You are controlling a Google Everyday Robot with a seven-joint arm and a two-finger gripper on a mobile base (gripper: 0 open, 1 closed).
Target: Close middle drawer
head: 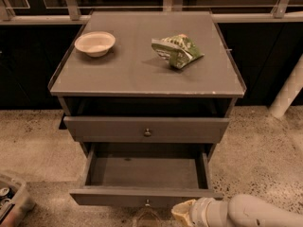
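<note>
Middle drawer (118,196) pulled far out beneath upper drawer (104,129) | gripper (183,213) low, just beside its front, right of knob (147,202); grip state cannot be told | worktop (132,74): bowl (94,43), green bag (177,50)

Matt middle drawer (118,196) (wood), smooth tool (181,212) at front

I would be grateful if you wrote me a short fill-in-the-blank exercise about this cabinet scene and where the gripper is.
1. The middle drawer stands pulled ___, and its inside is bare.
2. On the cabinet top, the bowl sits to the ___ of the green bag.
3. The gripper is low by the middle drawer's front, just right of its small round ___.

Missing words: open; left; knob.
</note>
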